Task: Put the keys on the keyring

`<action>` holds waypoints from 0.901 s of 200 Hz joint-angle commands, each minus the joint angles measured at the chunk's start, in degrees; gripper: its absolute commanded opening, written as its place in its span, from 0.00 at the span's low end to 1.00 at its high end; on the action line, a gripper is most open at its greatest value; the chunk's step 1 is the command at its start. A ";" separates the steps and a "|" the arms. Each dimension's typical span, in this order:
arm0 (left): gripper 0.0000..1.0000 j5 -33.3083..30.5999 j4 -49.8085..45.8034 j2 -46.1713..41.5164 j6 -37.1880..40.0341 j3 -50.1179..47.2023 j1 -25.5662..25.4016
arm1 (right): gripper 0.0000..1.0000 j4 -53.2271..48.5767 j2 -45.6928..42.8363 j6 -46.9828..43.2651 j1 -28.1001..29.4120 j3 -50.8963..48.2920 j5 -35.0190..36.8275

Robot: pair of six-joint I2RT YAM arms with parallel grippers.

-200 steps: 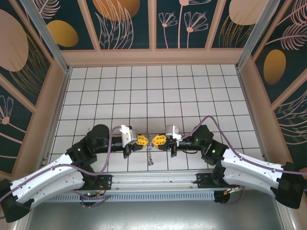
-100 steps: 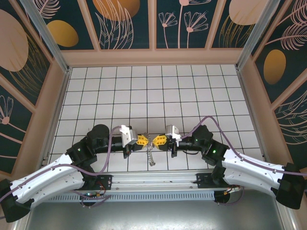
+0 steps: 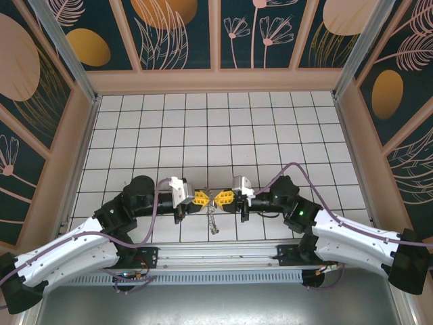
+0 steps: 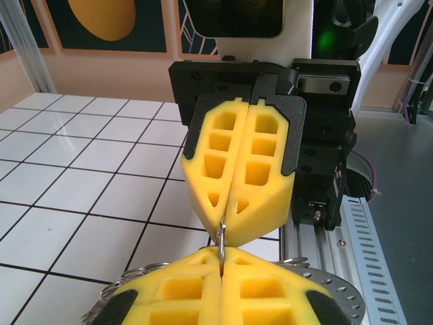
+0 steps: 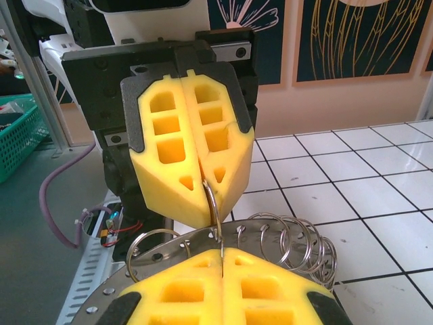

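My left gripper (image 3: 205, 199) and right gripper (image 3: 218, 198) meet tip to tip well above the table's near middle, both shut. Between their yellow fingers (image 4: 264, 169) they pinch the same small metal loop (image 5: 213, 203) on the rim of the keyring (image 5: 298, 240). The keyring is a grey metal hoop with punched holes and several wire loops, and it hangs below the two tips (image 3: 213, 220). In the left wrist view its loops (image 4: 128, 284) and rim (image 4: 335, 291) stick out from under my own fingers. The keys are out of view.
White tiled floor (image 3: 216, 135) stretches behind the grippers up to patterned walls (image 3: 216, 40) on three sides. A metal rail (image 3: 216, 254) runs along the near edge just in front of the hanging ring. A green basket (image 5: 17, 128) stands off the table on the left of the right wrist view.
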 commanded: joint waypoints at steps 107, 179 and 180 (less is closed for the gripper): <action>0.00 -0.78 0.80 -0.39 1.10 2.35 -0.21 | 0.00 -3.08 -0.92 0.81 0.35 2.74 0.27; 0.00 -0.51 1.13 0.34 1.17 2.20 -0.27 | 0.00 -2.54 -0.08 0.73 0.41 3.66 -0.50; 0.00 -0.46 1.14 0.32 1.18 2.19 -0.24 | 0.00 -2.51 -0.11 0.77 0.38 3.66 -0.51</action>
